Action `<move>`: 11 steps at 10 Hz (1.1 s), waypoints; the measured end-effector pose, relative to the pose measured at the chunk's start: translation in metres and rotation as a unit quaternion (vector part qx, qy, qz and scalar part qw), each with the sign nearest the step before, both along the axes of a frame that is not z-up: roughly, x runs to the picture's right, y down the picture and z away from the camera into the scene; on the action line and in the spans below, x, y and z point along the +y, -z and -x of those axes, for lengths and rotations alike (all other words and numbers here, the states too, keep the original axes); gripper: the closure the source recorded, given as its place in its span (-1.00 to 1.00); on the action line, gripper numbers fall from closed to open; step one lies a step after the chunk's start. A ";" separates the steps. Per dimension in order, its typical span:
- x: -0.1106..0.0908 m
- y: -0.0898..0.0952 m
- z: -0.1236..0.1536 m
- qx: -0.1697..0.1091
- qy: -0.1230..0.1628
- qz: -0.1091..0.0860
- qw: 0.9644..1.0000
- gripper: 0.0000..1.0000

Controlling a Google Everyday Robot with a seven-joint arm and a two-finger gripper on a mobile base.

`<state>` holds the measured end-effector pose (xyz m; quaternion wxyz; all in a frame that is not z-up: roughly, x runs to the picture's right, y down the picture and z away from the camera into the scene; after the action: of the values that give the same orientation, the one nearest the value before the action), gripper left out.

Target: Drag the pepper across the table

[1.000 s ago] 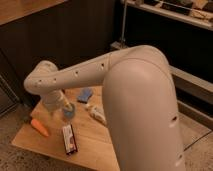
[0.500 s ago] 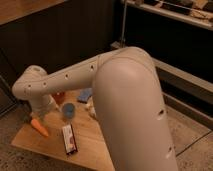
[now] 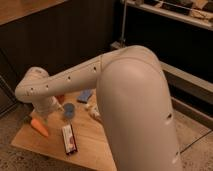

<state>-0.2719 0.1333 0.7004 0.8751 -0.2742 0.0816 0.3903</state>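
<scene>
The pepper (image 3: 39,127), orange and tapered, lies near the left edge of the pale wooden table (image 3: 92,147). My white arm sweeps from the large shoulder at the right to the wrist at the left. The gripper (image 3: 42,115) hangs below the wrist, just above and behind the pepper. I cannot tell whether it touches the pepper.
A dark rectangular packet (image 3: 70,139) lies in front of the pepper's right side. A blue cup (image 3: 69,110), a blue sponge (image 3: 85,95), a white object (image 3: 92,113) and a bit of something red-orange (image 3: 60,98) sit further back. A dark shelf (image 3: 170,20) stands behind.
My arm has swung to the left and the wrist has shifted a little over the table's left end, close to the pepper. The pepper has not moved.
</scene>
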 end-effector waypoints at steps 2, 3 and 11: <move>0.012 0.002 0.013 -0.020 0.017 -0.010 1.000 -0.30; 0.022 0.002 0.023 -0.037 0.028 -0.015 0.999 -0.30; 0.059 -0.025 0.084 -0.095 0.040 0.009 0.995 -0.30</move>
<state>-0.3564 0.1924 0.7259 0.8913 -0.3148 0.0124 0.3262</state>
